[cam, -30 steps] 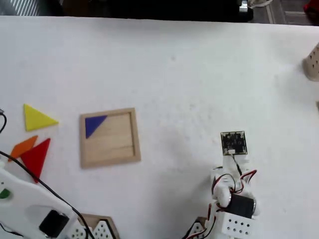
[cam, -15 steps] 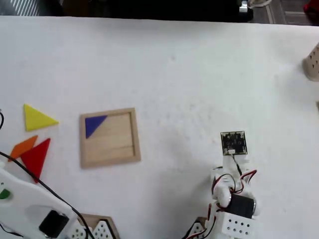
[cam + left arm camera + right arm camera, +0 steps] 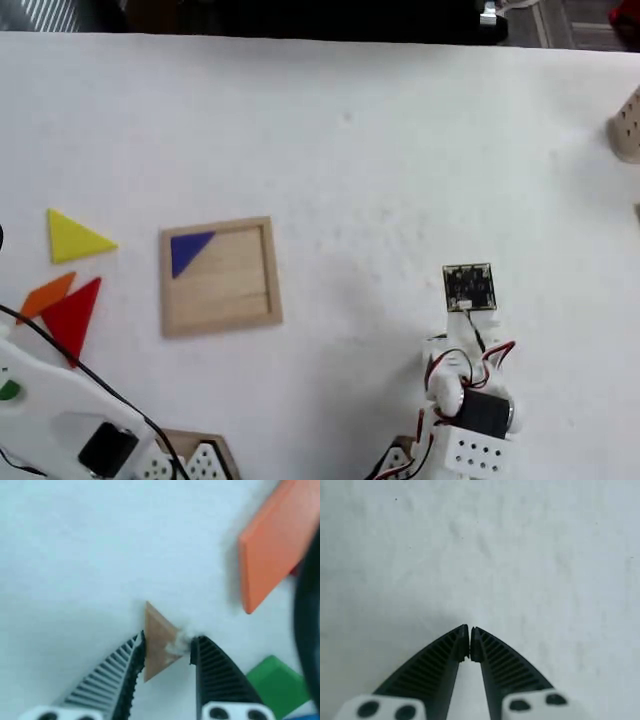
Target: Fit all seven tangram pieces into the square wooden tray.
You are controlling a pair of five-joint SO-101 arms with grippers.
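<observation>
Clamping tan triangle [image 3: 159,642] from both sides between narrowly parted left gripper [image 3: 167,647] fingers. Noting orange piece [image 3: 272,545] and green piece [image 3: 277,682] near it on white table [image 3: 400,150]. Pressing right gripper [image 3: 470,642] fingertips together over table, gripping nothing. Noting blue triangle [image 3: 188,250] lying in far-left corner of square wooden tray [image 3: 220,325]. Noting yellow triangle [image 3: 75,237] and red triangle [image 3: 75,315] left of tray, apart from it, red touching orange piece.

White table [image 3: 400,150] runs wide and bare-topped across the scene. At the right edge sits a beige block dotted with holes [image 3: 627,128], partly cut off. Past the far edge there's dark floor [image 3: 300,15], with something red [image 3: 626,20] in the corner.
</observation>
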